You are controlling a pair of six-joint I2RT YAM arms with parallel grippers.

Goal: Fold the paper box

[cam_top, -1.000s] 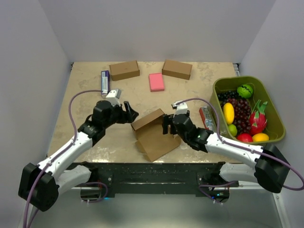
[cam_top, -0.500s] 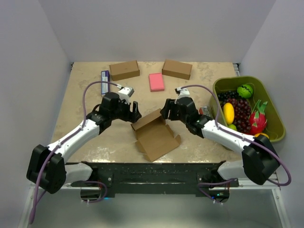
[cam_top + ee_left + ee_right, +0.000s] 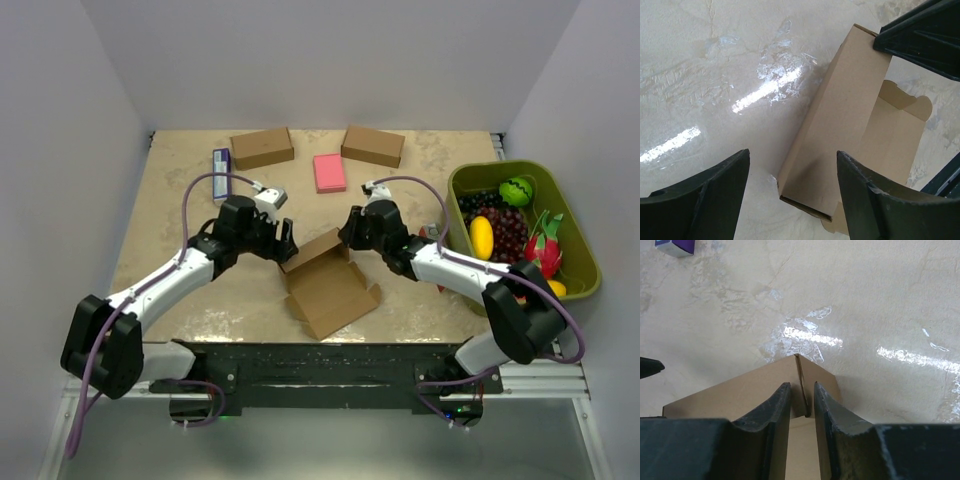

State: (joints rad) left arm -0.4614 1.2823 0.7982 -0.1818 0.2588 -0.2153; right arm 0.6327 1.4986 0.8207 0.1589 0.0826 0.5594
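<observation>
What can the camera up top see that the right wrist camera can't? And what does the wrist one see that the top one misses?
Only the top view shows the green bin of toy fruit, the pink pad, two closed brown boxes and the left gripper, open beside the paper box. Only the right wrist view shows up close how the right gripper straddles the box's raised wall edge with a narrow gap; whether it pinches is unclear. Both show the paper box, the tan table and the purple pack.

Black right fingers narrowly apart astride paper box corner, glossy marbled table
</observation>
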